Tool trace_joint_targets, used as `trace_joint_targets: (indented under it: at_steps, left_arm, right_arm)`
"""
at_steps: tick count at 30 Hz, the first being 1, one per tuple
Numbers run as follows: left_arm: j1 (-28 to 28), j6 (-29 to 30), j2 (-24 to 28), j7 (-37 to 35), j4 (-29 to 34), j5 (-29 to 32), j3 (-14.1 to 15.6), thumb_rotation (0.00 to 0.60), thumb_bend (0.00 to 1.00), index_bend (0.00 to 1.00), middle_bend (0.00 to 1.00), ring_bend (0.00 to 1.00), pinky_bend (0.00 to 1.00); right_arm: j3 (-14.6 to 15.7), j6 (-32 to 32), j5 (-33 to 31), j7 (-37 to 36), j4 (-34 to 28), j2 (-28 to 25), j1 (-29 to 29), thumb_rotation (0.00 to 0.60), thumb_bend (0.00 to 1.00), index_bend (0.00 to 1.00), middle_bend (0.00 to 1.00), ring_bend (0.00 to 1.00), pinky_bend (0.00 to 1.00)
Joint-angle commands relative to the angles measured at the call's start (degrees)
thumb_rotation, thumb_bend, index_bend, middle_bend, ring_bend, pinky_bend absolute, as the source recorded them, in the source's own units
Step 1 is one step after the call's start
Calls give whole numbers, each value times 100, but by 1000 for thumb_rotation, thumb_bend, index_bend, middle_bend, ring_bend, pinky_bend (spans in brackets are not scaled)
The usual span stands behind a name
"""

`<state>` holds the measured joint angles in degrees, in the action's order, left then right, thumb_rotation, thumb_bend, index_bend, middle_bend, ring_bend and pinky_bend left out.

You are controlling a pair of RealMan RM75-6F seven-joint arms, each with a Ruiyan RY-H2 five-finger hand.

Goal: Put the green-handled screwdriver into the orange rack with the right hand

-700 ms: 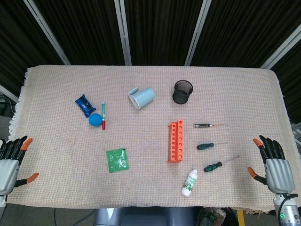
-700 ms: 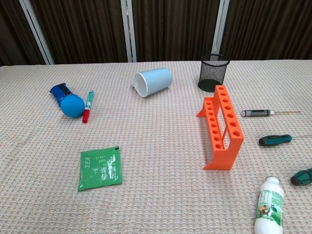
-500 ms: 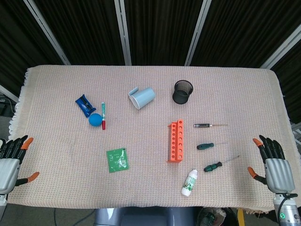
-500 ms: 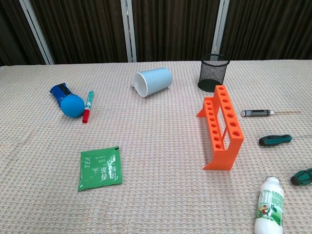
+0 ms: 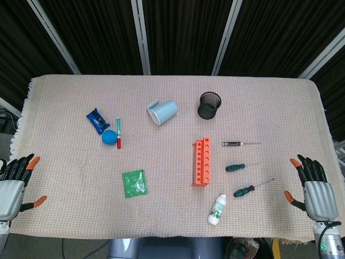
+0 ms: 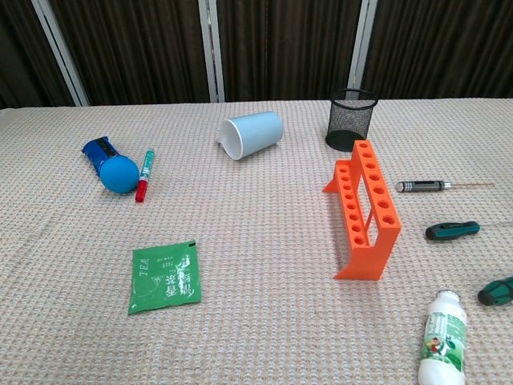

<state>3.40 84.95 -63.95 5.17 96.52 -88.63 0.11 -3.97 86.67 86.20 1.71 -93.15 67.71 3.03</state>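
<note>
- Head view shows the right hand point(image 5: 314, 189) at the desk's near right corner, fingers point(image 5: 307, 167) spread wide and holding nothing; the left hand point(image 5: 12, 185) is likewise spread and empty at the near left corner.
- Two green-handled screwdrivers lie flat on the desk point(image 5: 70, 135) between the right hand and the orange rack point(image 5: 201, 162): the nearer screwdriver point(image 5: 244, 190) lies angled with its shaft pointing toward the hand, and the farther green one point(image 5: 235, 167) lies just right of the rack.
- A dark-handled driver point(image 5: 233, 144) lies beyond them, and a white bottle point(image 5: 217, 209) lies near the rack's front end.
- Judgement: nothing is grasped yet, so the step is the reach. Best to pinch the handle rather than the thin shaft, lift it clear of the bottle, turn the tip downward, and line it over one hole of the rack before lowering.
</note>
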Motion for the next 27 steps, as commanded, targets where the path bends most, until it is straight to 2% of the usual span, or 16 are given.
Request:
trace_joint_targets:
  at_steps: [1, 6, 17, 21, 27]
  left_arm:
    - [5, 6, 4, 2, 6, -7, -6, 600, 44, 50, 0, 0, 0]
    - [26, 8, 22, 10, 16, -23, -19, 600, 43, 50, 0, 0, 0]
    - [123, -24, 105, -7, 78, -66, -80, 600, 43, 50, 0, 0, 0]
    - [156, -33, 158, 15, 110, -75, -104, 600, 44, 50, 0, 0, 0]
    - [205, -65, 238, 49, 197, -114, -110, 600, 42, 51, 0, 0, 0]
  right_arm:
    - [-3, -8, -4, 12, -12, 0, 6, 600, 171, 120, 48, 0, 0]
    - [-19, -22, -29, 45, -34, -2, 16, 600, 173, 132, 59, 0, 0]
    - [-138, -162, -2, 211, -147, 4, 209, 600, 176, 226, 101, 0, 0]
    - [-243, -462, -87, 280, -260, -55, 429, 600, 175, 261, 108, 0, 0]
    - [-520, -1250, -401, 289, -486, -156, 984, 600, 175, 324, 108, 0, 0]
